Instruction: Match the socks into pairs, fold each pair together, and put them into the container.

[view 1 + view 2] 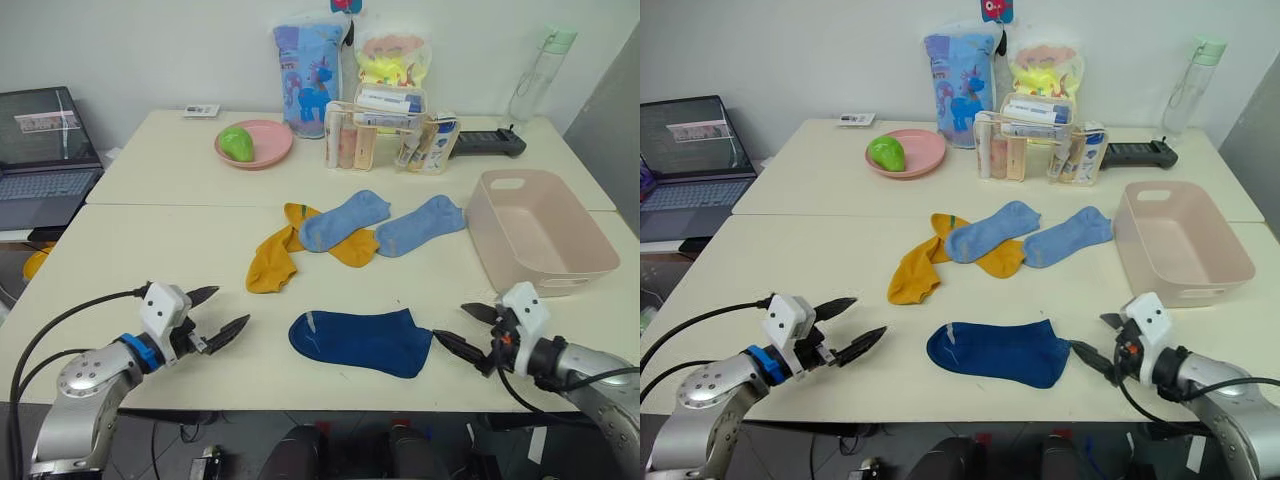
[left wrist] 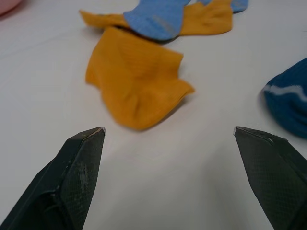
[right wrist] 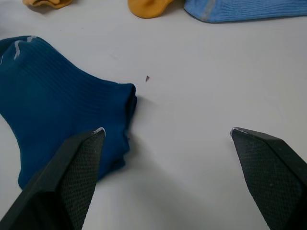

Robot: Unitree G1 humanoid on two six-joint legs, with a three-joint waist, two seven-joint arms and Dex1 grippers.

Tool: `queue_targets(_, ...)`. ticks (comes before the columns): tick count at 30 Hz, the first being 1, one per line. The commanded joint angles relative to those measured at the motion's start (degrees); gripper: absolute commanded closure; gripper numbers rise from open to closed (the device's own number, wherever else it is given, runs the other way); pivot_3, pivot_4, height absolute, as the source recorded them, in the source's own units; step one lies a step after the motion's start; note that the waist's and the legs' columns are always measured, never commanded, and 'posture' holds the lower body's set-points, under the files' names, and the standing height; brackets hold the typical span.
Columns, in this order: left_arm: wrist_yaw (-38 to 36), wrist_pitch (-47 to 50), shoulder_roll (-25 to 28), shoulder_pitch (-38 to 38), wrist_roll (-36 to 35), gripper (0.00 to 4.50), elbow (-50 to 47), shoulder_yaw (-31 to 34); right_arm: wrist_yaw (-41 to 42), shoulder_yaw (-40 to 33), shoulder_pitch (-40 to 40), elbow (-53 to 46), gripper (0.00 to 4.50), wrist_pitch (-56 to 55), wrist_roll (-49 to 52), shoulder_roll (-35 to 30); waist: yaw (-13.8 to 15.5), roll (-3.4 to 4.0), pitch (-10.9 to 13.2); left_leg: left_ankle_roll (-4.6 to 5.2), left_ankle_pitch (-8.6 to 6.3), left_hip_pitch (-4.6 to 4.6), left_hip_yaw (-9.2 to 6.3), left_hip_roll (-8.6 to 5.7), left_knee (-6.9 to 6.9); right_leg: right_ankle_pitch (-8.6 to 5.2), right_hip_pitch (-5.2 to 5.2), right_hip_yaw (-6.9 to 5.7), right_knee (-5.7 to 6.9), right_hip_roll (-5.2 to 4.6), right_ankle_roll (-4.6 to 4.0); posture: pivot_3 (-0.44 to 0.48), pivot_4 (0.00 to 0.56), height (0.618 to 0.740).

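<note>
Cream tabletop (image 1: pixel 150 250) holds the navy blue sock (image 1: pixel 362 340) at lower centre, long axis left-right, its end just beside the wide-open right gripper (image 1: pixel 468 332), nearer than the wide-open left gripper (image 1: pixel 218 315).

- You see a dark navy sock (image 1: pixel 362 341) lying flat, nearest to you.
- Two mustard yellow socks (image 1: pixel 274 262) lie behind it, partly under a light blue sock (image 1: pixel 343 220).
- The second light blue sock (image 1: pixel 420 225) lies just beside them.
- The pale pink container (image 1: pixel 538 232) stands empty at your right.
</note>
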Motion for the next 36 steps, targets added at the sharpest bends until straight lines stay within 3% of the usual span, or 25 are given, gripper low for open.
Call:
queue_targets(1,-2.2,0.3,1.5,-2.0,-0.6,0.02,-3.5,-2.0,0.7,3.9,-0.8,-0.5,0.00,1.4,-0.5,-1.2,0.0,0.01,0.0,-0.01,0.00,0.00,0.00,0.00,-0.01,0.00,0.00,0.00,-0.01,0.00,0.00,0.000,0.150,0.740)
queue_targets(6,-1.9,0.7,1.3,-3.9,-0.4,0.02,-2.8,-3.4,2.5,7.3,-0.4,-0.3,0.00,1.5,-0.7,-2.2,0.0,0.00,0.0,-0.13,0.07,0.00,0.02,-0.01,-0.02,0.00,0.04,0.00,-0.03,0.00,0.00,0.000,0.150,0.740)
queue_targets(9,-1.9,0.6,1.1,-3.8,-0.4,0.00,-2.8,-4.0,3.3,8.4,0.2,-0.8,0.59,1.5,-0.2,-2.5,0.0,-0.01,0.0,-0.06,0.04,0.03,0.01,0.00,-0.02,0.00,0.04,0.00,-0.01,0.00,0.00,0.000,0.150,0.740)
queue_targets(20,-1.7,0.3,0.6,-2.4,-0.3,0.00,-4.5,-5.4,2.9,9.2,0.3,0.1,4.45,0.7,0.1,-1.0,0.0,-0.01,0.0,-0.04,0.03,0.02,-0.01,0.00,-0.01,0.00,0.02,0.00,-0.01,0.01,0.00,0.000,0.150,0.740)
queue_targets(24,-2.7,0.7,1.2,-2.5,-0.5,0.00,-6.2,-7.0,2.3,5.2,0.4,0.4,4.48,2.6,3.1,-0.2,0.0,-0.01,0.0,-0.06,0.03,0.02,-0.01,0.00,-0.01,0.00,0.03,0.00,-0.01,0.01,0.00,0.000,0.150,0.740)
queue_targets(30,-7.5,1.8,1.6,-6.9,-0.5,0.00,-6.8,-13.5,2.8,-0.8,-0.5,0.1,4.48,10.8,8.1,-4.8,0.0,0.01,0.0,-0.04,0.03,0.01,-0.01,-0.02,0.01,0.00,0.04,-0.01,-0.02,0.00,0.00,0.000,0.150,0.740)
queue_targets(33,-9.0,3.3,-0.3,-12.2,-0.5,0.56,-6.2,-18.0,1.7,-3.6,-3.8,1.1,4.50,14.9,10.4,-6.1,0.0,0.01,0.0,0.01,0.00,0.01,-0.01,-0.02,0.01,0.00,0.06,-0.01,0.01,0.00,0.00,0.000,0.150,0.740)
queue_targets(36,-10.7,4.4,-2.3,-17.4,1.9,1.54,-4.2,-24.0,2.2,-3.3,-5.8,2.3,4.50,15.1,9.1,-8.0,0.0,0.01,0.0,-0.03,0.03,-0.01,0.01,-0.04,0.03,0.00,0.09,0.00,0.01,0.00,0.00,0.000,0.150,0.740)
